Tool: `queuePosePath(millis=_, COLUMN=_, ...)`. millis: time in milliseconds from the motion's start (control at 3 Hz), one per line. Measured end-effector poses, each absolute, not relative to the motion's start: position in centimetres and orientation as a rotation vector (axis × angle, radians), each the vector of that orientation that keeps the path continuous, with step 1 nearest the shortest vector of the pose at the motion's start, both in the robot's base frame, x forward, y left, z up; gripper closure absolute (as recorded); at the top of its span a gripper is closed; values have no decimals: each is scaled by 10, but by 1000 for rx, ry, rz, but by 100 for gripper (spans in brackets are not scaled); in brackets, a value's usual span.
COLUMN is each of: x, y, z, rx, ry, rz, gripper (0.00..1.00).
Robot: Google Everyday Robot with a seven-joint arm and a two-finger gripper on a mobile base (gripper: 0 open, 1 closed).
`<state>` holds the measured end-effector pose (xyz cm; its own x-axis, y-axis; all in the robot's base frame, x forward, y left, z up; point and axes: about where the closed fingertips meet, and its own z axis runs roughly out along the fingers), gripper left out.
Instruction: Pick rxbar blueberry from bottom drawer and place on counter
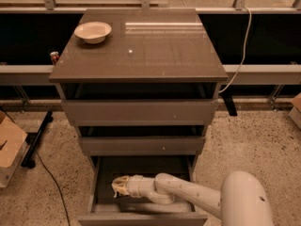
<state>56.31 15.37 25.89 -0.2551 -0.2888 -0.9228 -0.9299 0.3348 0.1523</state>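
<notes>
Tool [120, 186] position, Kim?
Low at the left of the bottom drawer [141, 219]. Whether it grips anything, I cannot tell. The rxbar blueberry isn't visible, probably hidden under it.
Advice?
Confirm the hold first. Then raise slowly, clear the middle drawer [146, 146], and set down flat on the table [155, 55].

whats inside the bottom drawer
The gripper and arm reach into the bottom drawer, at its left. No rxbar blueberry shows; the gripper may cover it.
</notes>
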Motion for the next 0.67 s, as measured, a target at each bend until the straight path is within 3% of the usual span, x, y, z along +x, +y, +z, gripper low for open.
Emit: queuePosePath(millis=667, x=522, y=74, z=393, rx=-1011, ry=1608, rz=966, gripper=100)
